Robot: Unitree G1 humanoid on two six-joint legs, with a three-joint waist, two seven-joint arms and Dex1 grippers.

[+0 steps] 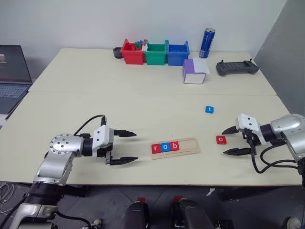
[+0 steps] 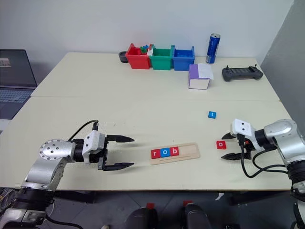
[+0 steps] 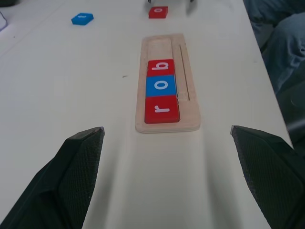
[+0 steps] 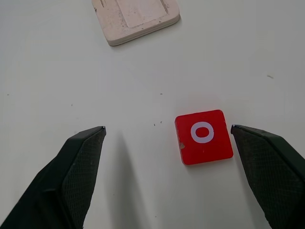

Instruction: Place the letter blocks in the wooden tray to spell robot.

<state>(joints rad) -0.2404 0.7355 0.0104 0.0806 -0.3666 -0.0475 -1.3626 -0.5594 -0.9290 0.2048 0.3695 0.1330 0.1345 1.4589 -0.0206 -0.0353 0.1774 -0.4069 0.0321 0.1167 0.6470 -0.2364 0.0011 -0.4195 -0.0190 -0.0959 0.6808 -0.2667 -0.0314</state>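
While the right gripper (image 1: 231, 140) is held wide open and empty, the small flat red square "o" tile (image 4: 203, 136) is seen between its fingers, nearer one. Light, stiff and thin, it is best pinched across opposite edges, though it could slide.

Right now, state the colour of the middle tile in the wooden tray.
Blue tile, white o; left wrist view.

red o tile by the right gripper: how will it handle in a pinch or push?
The red o tile looks rigid and thin, so probably light. Lying flat on the table, it should slide rather than roll or tip. Its low edges may give the fingers little to pinch.
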